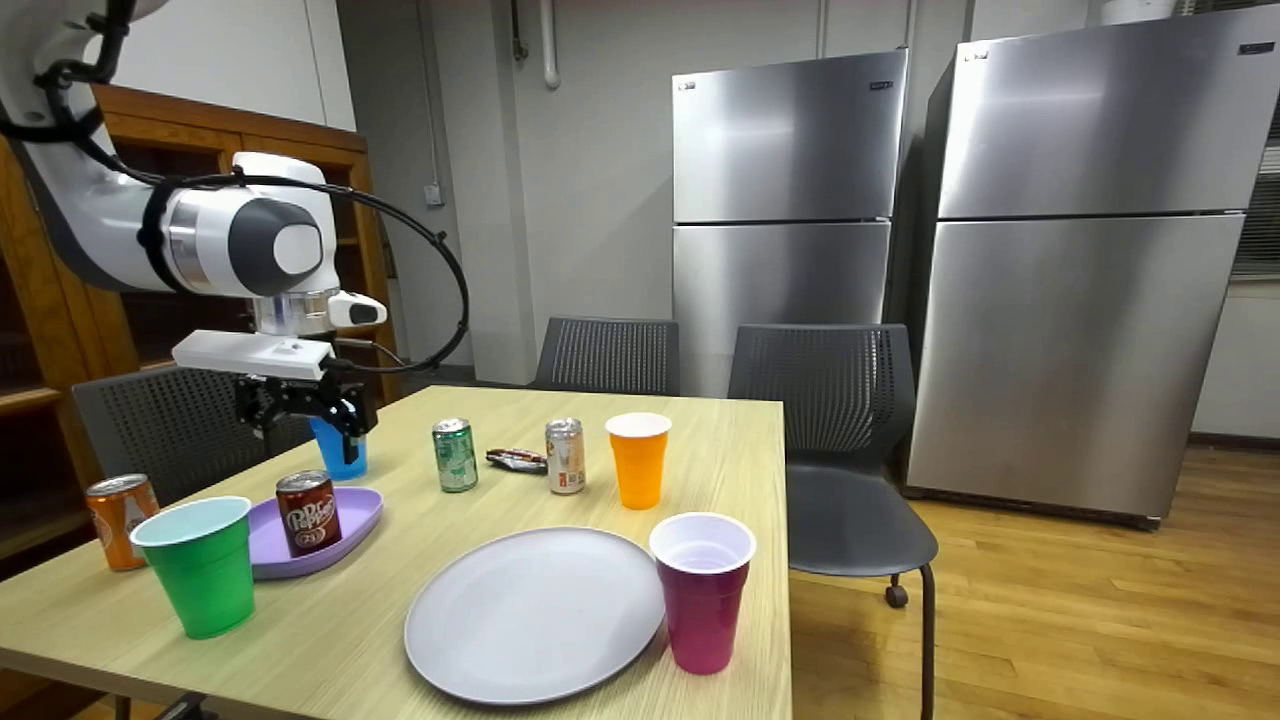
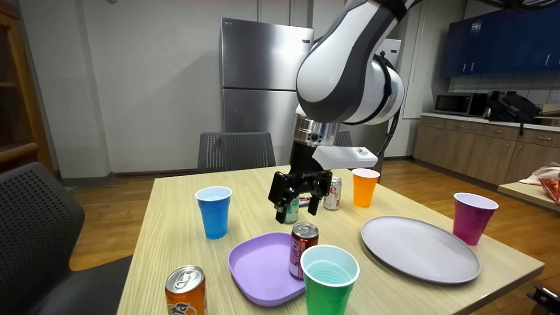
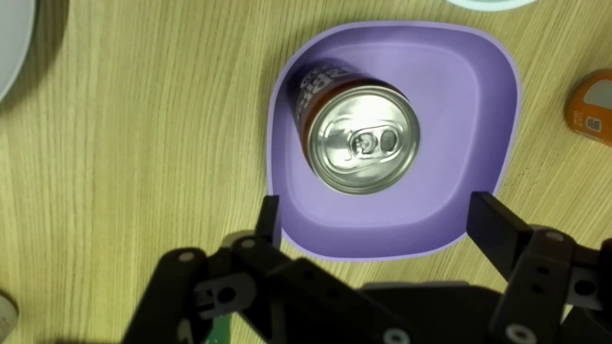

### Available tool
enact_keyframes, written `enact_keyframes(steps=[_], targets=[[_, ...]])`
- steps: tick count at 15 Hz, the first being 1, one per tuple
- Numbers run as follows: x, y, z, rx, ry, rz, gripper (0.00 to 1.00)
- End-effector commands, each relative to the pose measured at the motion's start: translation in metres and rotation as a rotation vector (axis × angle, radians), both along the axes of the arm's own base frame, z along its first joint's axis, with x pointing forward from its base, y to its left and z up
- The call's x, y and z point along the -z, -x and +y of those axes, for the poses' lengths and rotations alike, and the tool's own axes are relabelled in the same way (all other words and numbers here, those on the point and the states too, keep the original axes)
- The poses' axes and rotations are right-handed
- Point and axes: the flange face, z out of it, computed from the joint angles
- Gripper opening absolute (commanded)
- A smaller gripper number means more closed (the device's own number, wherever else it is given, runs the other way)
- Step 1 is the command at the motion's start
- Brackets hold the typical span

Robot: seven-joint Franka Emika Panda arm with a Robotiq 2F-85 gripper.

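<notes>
The end effector (image 3: 375,205), its jaws spread wide, hangs above the bench (image 2: 175,236) near the purple dish (image 3: 449,143). From where I stand, the Dr Pepper can (image 1: 308,515) shows upright in the dish, toward the edge facing the grey plate (image 1: 535,620). Just beside the dish is a green cup (image 1: 205,580); near the dish, an orange can (image 2: 187,295) and a blue cup (image 2: 214,214). The plate lies apart from the dish, the maroon cup (image 1: 703,615) farther still. Also apart from the dish: a green can (image 1: 456,457), a silver can (image 1: 566,460), an orange cup (image 1: 640,467).
</notes>
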Motion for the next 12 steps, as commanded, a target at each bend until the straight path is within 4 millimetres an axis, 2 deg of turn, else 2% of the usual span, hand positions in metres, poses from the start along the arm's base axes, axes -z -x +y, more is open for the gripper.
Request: enact_keyframes(steps=[1,5,8,12], targets=[[0.0,0.0,0.0,0.0,0.0,0.001,1.0],[0.0,0.0,0.0,0.0,0.0,0.001,1.0],[-0.017,-0.004,0.005,-0.034,0.058,-0.021,1.0],[-0.035,-0.005,0.035,-0.141,0.106,-0.067,1.0]])
